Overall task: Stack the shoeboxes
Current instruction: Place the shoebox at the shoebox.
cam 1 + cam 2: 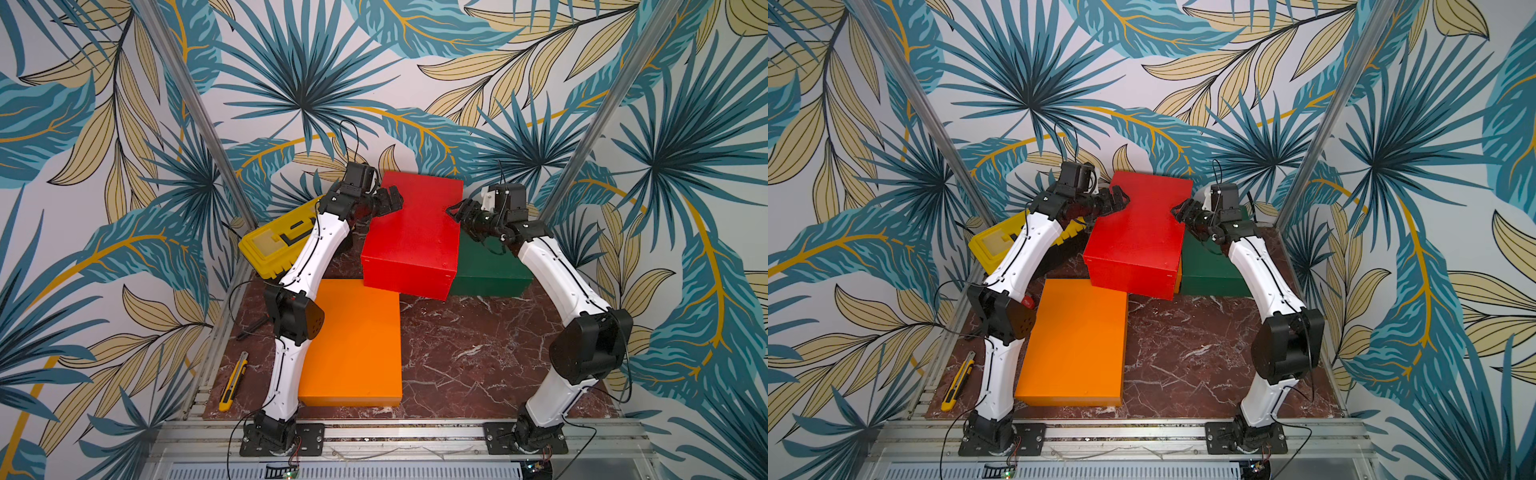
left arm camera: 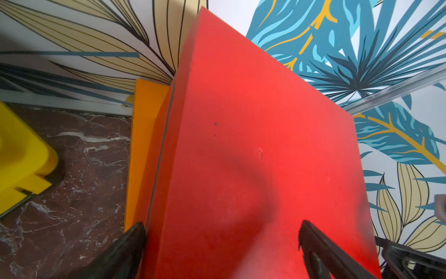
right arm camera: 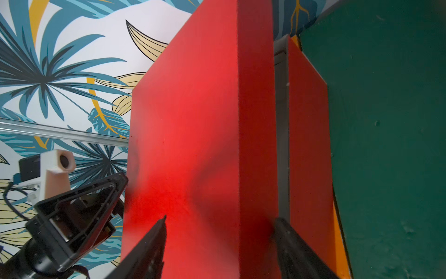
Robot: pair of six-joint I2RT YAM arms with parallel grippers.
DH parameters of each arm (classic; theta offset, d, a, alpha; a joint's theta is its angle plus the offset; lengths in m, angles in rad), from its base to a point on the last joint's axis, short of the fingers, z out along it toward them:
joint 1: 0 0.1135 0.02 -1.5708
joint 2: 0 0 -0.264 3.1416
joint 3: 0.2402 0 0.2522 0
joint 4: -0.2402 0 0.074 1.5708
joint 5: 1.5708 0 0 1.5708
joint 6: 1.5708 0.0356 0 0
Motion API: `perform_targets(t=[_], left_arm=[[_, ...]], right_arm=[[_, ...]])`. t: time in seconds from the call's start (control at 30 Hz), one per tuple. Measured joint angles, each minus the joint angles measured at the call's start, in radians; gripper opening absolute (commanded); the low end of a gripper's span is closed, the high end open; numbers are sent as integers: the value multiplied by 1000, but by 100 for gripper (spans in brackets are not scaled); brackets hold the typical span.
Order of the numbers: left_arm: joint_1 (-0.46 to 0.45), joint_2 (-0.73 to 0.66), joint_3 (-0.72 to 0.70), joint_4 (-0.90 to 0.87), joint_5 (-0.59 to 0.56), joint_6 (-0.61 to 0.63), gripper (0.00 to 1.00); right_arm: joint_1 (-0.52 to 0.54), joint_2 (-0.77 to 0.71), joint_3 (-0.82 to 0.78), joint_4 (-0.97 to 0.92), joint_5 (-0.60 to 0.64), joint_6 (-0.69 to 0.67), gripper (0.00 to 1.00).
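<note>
The red shoebox sits at the back centre on an orange shoebox, of which only slivers show. The dark green shoebox stands right beside them. A second orange shoebox lies alone at the front left. My left gripper is open, its jaws straddling the red lid's left edge. At the red lid's right edge, my right gripper is also open, with one finger over the top and one under the rim.
A yellow toolbox stands at the back left, close to my left arm. A yellow utility knife lies at the table's left edge. The marble tabletop is bare at the front right. Patterned walls close in on three sides.
</note>
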Motion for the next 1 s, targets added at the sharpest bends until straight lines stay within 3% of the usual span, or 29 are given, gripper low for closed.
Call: perform_targets(t=[0.57,0.77,1.0], left_arm=[[-6,0,-21,6,6,14,99],[-6,-36,-101,0,-86,69,99],[-16,-215,-188,5,-220,151,100]], right_arm=[[0,0,-84,11,26,11,80],[0,0,-109,8,34,6,81],[0,0,-92,-22,37,-13,81]])
